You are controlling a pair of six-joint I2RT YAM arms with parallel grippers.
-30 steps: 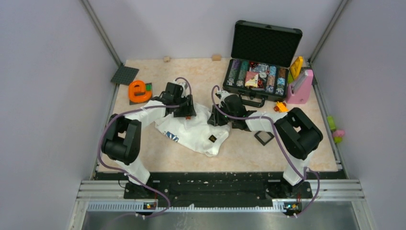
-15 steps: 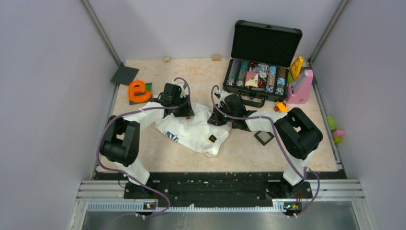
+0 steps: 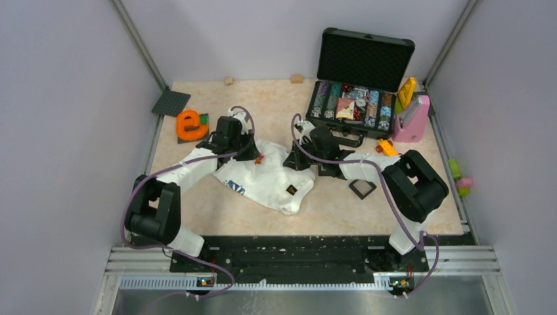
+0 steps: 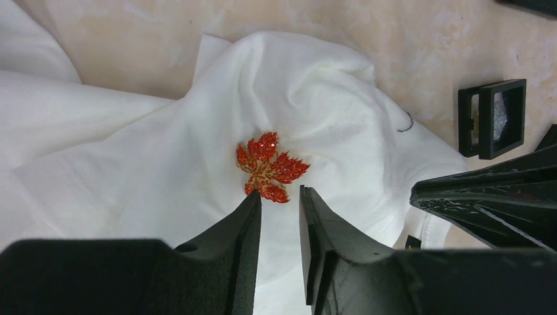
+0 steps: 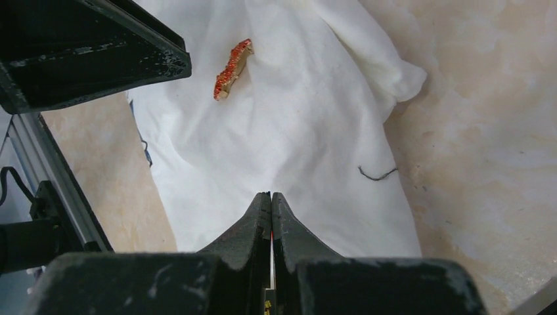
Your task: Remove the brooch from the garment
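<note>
Top external: brooch newly exposed on garment

Glittery red brooch on soft, matt white cloth garment.

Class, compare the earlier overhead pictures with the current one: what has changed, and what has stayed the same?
The left gripper drew back to the left off the brooch, uncovering it on the shirt. Its jaws stand slightly apart, holding nothing. The right gripper closed at the shirt, and the shirt has not moved.

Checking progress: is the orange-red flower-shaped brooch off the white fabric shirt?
On: the brooch lies on the shirt, just beyond the left gripper.
</note>
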